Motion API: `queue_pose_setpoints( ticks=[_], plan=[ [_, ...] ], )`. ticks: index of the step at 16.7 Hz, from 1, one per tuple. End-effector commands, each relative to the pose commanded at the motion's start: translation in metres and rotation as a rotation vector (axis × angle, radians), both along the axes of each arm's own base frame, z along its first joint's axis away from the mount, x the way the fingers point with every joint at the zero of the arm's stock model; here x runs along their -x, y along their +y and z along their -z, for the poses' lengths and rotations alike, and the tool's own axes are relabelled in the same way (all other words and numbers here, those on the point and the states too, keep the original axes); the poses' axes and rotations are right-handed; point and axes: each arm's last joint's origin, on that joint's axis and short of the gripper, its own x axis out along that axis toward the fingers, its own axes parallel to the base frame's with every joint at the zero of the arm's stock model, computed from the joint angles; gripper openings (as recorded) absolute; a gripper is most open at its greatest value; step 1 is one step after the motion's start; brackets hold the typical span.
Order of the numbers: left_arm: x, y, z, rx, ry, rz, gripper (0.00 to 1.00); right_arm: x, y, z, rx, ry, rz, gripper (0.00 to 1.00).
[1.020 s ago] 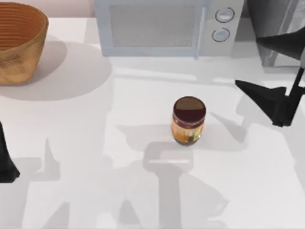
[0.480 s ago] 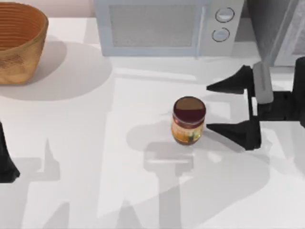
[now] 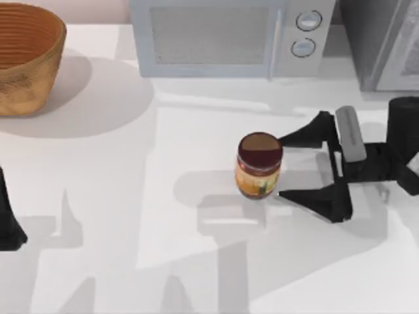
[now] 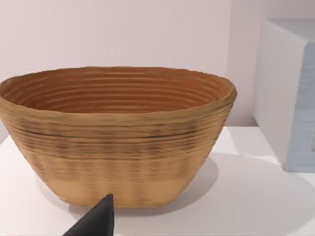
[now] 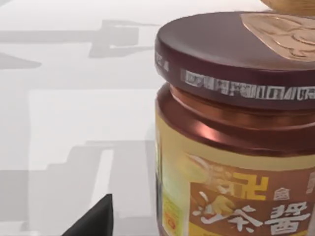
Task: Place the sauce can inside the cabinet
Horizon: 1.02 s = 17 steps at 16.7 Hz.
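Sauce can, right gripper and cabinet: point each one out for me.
sauce can (image 3: 260,151), top view, on its maroon lid.
right gripper (image 3: 280,167), top view, midway between its open fingertips beside the can.
cabinet (image 3: 383,42), top view, on its dark grey front at the table's back right.

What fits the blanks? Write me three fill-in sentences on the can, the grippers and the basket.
1. The sauce can stands ____ on the table.
2. The ____ gripper has its fingers open beside the can.
3. The left gripper points at the woven ____, at the table's left.

Missing words: upright; right; basket
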Motion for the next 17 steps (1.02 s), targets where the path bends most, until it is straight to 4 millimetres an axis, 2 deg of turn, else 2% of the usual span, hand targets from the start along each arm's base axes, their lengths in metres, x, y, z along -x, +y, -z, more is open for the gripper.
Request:
queue_pose_setpoints(
  ticks=[4, 13, 17],
  plan=[
    [0.0, 0.0, 0.0, 0.0, 0.0, 0.0, 1.0, 0.0, 0.001, 0.0, 0.001, 0.002, 0.004, 1.0],
    [0.0, 0.0, 0.0, 0.0, 0.0, 0.0, 1.0, -0.001, 0.059, 0.006, 0.0, 0.0, 0.0, 1.0],
    [0.0, 0.0, 0.0, 0.0, 0.0, 0.0, 1.0, -0.001, 0.06, 0.006, 0.0, 0.0, 0.0, 1.0]
  ],
)
